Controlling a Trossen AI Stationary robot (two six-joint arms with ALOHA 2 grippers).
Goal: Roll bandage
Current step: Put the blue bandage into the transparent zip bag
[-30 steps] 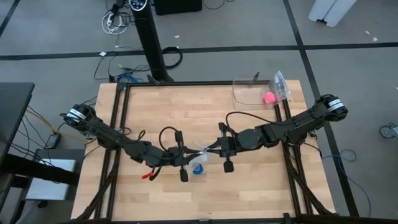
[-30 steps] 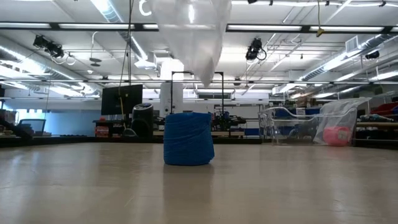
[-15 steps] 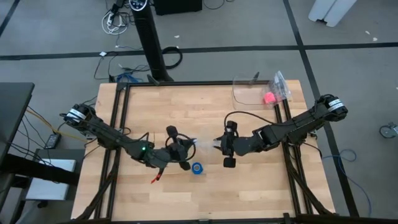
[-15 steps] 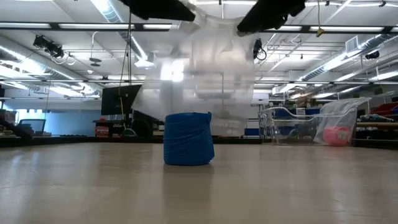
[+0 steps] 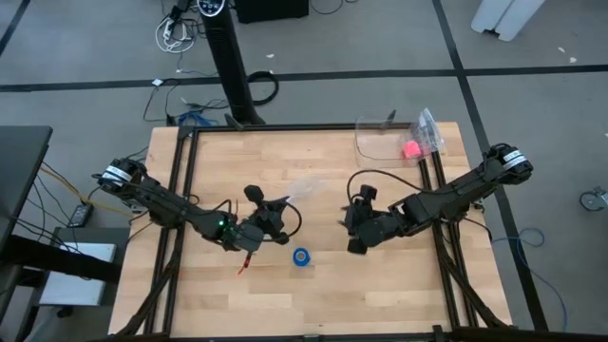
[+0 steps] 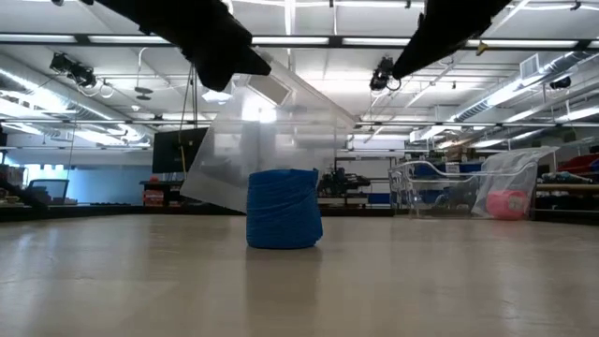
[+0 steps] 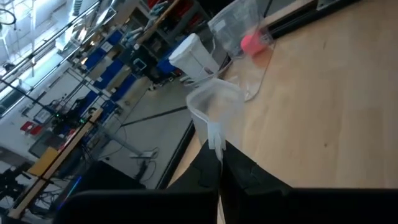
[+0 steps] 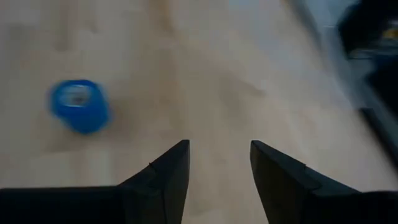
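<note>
The bandage [image 5: 301, 256] is a bright blue coil standing on one flat end on the wooden table, also seen in the low view [image 6: 284, 208] and the right wrist view [image 8: 79, 106]. No gripper touches it. My left gripper [image 5: 274, 213] is to the coil's far left, shut on a clear plastic bag [image 5: 304, 187]. In the low view the bag [image 6: 271, 140] hangs behind the coil. My right gripper [image 5: 353, 239] stands open to the right of the coil, with nothing between its fingers [image 8: 168, 174]. My left gripper pinches an edge of the clear bag [image 7: 214, 134] between its two shut fingers. The fingers lie nearly level and point toward the table's far right. The bag spreads away from the fingertips. Whether its lower edge [image 6: 211, 198] touches the table, I cannot tell.
A clear plastic tray [image 5: 378, 142] and a crumpled clear bag holding a small pink ball [image 5: 410, 149] sit at the far right corner. Black frame rails [image 5: 179, 190] run along the table's left and right sides. Bare wood lies near the front edge.
My right gripper has opened, let go of the clear bag and drawn back toward the table's right. My left gripper has swung toward the far left, turning from pointing down to near level, and carries the bag alone. The bag has left its place above the coil. The coil has stayed.
</note>
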